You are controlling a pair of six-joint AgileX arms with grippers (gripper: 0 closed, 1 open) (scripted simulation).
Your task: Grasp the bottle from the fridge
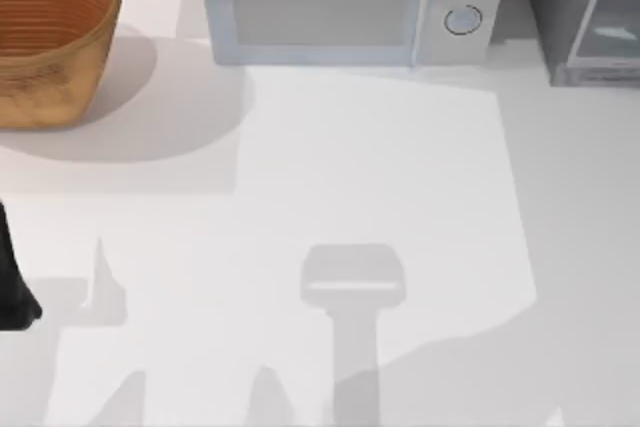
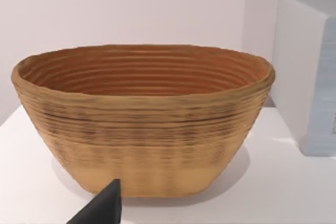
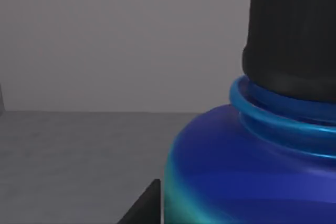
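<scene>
Looking down, the desk [image 1: 400, 167] carries a basket [image 1: 45, 42], microwave [image 1: 330, 7] and, at far right, the fridge [image 1: 585, 17]. Left wrist view faces the basket. Right wrist view sits close against the bottle [image 3: 247, 171] between grey walls; I cannot tell either arm's finger state.

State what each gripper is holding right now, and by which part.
Cannot be told for the right arm: its wrist view sits close against the bottle, but no grip shows. The left gripper, facing the basket, holds nothing visible.
</scene>
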